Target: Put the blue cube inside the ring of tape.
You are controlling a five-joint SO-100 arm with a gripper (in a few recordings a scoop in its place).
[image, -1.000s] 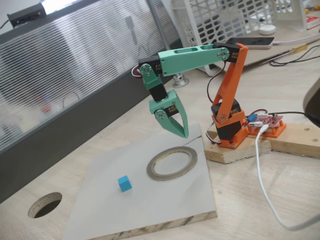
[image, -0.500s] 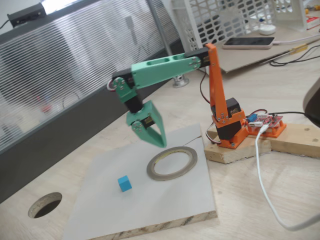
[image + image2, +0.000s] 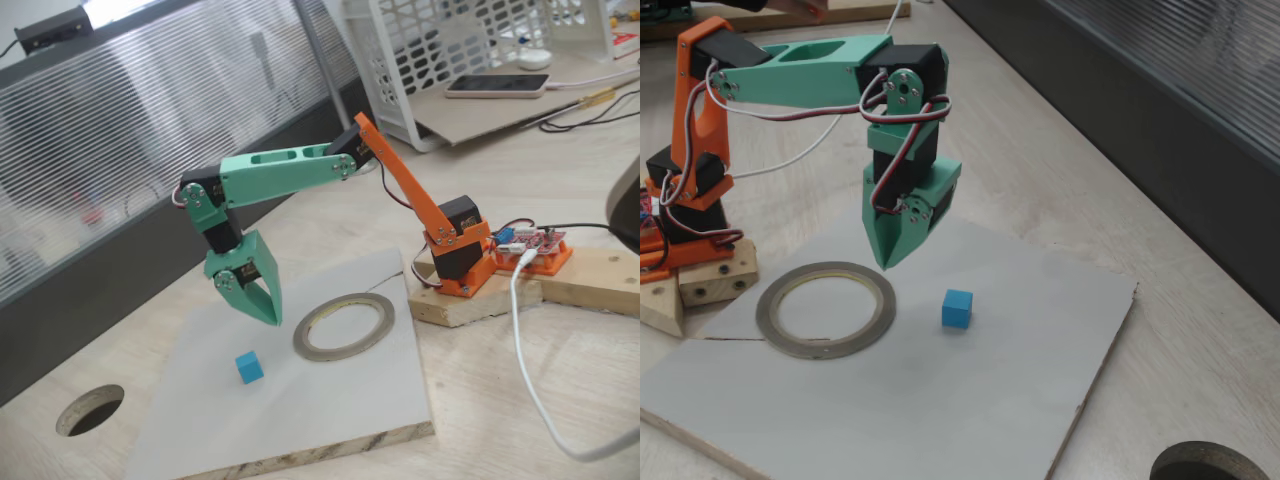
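The green end effector (image 3: 886, 262) hung above the grey board, its jaws nearly closed and empty. It pointed between the blue cube (image 3: 957, 308) and the ring of tape (image 3: 825, 309), likely lining up for a grasp.

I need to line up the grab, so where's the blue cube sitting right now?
In both fixed views the blue cube lies on the grey board, apart from the ring of tape, below the gripper.

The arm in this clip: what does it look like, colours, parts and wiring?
Two colours: orange base and lower link, mint-green forearm with slot cut-outs, and a mint-green hand tapering to a pointed wedge. Black servos sit at the joints. White, red and dark wires loop around the wrist and run along the forearm. The base stands on a wooden block.
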